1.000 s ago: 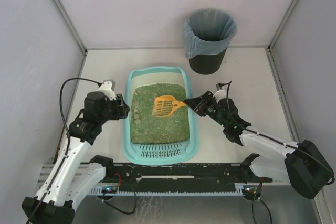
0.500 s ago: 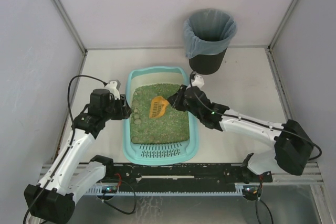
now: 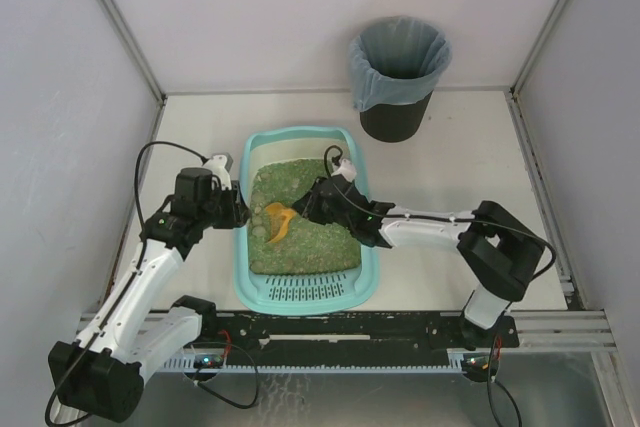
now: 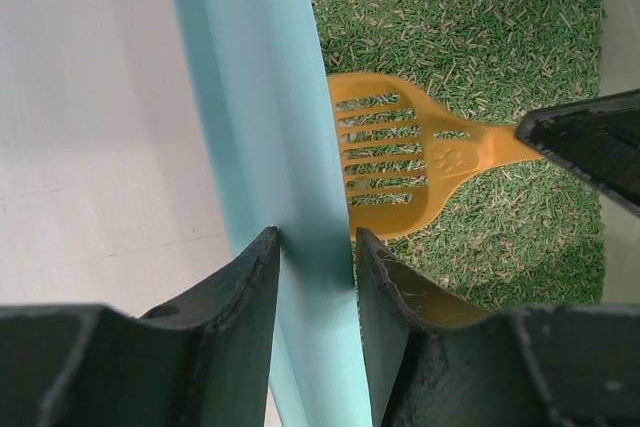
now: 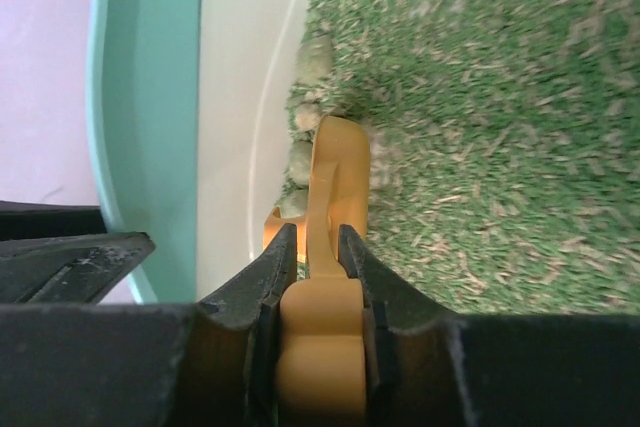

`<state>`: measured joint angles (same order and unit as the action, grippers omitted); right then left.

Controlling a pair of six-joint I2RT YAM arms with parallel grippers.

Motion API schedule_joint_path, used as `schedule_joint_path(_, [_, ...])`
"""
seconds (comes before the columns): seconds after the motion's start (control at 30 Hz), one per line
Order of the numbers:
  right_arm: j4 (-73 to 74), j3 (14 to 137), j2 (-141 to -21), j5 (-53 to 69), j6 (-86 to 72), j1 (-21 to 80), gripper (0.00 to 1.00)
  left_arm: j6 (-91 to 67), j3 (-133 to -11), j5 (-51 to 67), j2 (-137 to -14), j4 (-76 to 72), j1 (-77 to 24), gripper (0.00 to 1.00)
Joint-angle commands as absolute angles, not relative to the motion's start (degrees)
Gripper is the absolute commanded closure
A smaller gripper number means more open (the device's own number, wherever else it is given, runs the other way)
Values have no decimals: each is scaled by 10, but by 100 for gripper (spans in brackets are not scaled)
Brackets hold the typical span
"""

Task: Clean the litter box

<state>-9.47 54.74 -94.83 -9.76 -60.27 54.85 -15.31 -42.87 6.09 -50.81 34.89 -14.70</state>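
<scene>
- Since a second ago, the right gripper point(image 3: 308, 205) has been sweeping the scoop point(image 3: 277, 219) leftward across the litter point(image 3: 320, 237), and the left gripper point(image 3: 232, 209) has been closing.
- A pale table point(image 3: 470, 167) is carrying everything, with plain grey walls standing on three sides.
- The left gripper is closing on the left rim of the box point(image 3: 310, 292), one finger outside the rim and one inside.
- The right gripper is squeezing the scoop's handle tightly. Ahead of its fingertips, the slotted head is lying low on the litter, just beside pale clumps point(image 5: 310, 57) along the box's left wall.
- The box is sitting just right of the left gripper and beneath the right one. It is holding green litter, with a slotted grate at its near end.
- A black bin point(image 3: 398, 77) with a grey-blue bag is standing well beyond the right gripper; its contents are not showing.
</scene>
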Motion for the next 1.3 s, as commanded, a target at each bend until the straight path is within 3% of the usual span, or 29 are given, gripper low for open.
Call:
schedule_joint_path(0.0, [-186, 534, -987, -15, -676, 563, 100, -144, -422, 81, -511, 342, -149, 60])
schedule_joint_path(1.27, [-366, 378, -881, -107, -716, 548, 100, -143, -425, 68, -486, 341, -151, 63])
